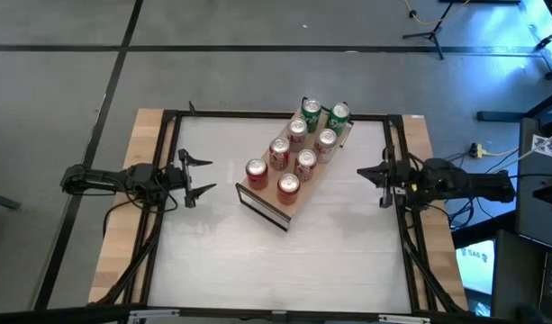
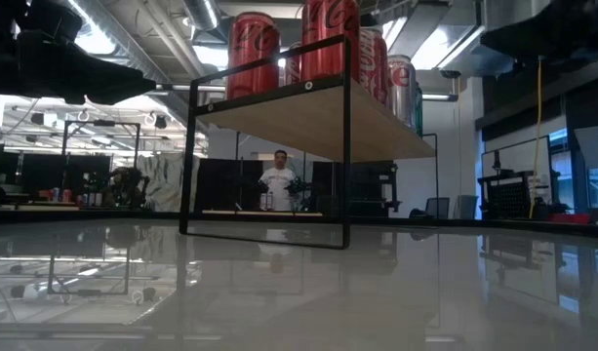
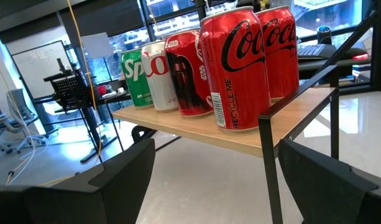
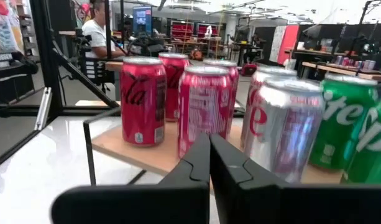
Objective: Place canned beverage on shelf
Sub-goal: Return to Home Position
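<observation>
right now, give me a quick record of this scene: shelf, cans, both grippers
shelf: set at a slant between the two arms
cans: eight, all on the shelf, two abreast in four pairs
end pairs: green pair at one end, red pair at the other
left gripper: left of the shelf, fingers open, empty
right gripper: right of the shelf, fingers shut, empty

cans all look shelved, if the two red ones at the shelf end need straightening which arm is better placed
Left, probably. The left gripper is open and faces the red cans at its end of the shelf. The right gripper is shut and nearer the silver can.
</observation>
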{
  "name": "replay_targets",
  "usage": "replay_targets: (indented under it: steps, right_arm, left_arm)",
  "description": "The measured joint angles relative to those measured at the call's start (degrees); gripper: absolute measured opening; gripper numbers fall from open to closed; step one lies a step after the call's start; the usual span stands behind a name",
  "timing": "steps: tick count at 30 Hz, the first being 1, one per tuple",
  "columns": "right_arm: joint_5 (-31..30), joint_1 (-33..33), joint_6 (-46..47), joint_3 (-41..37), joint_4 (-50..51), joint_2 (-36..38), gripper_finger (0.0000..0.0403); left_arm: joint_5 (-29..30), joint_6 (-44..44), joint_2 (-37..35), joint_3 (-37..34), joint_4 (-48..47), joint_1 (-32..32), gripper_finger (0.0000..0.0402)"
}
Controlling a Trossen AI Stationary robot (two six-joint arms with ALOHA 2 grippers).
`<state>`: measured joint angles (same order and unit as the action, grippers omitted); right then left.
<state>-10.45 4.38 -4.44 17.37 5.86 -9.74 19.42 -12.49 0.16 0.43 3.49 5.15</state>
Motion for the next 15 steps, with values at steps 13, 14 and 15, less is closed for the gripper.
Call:
replay_targets:
  steps: [13, 14, 15]
  right_arm:
    - [-0.62, 0.0, 1.61, -5.81, 0.19, 9.59, 0.0001]
    - [-0.58, 0.0, 1.63, -5.95, 0.81, 9.59, 0.0001]
    - [-0.6, 0.0, 1.62, -5.97, 1.15, 9.57, 0.0001]
  left_arm:
    - [0.0, 0.0, -0.02, 0.0, 0.0, 0.02, 0.033]
    - [0.0, 0.0, -0.02, -0.01, 0.01, 0.01, 0.033]
    - [0.0, 0.0, -0.01, -0.01, 0.01, 0.01, 0.033]
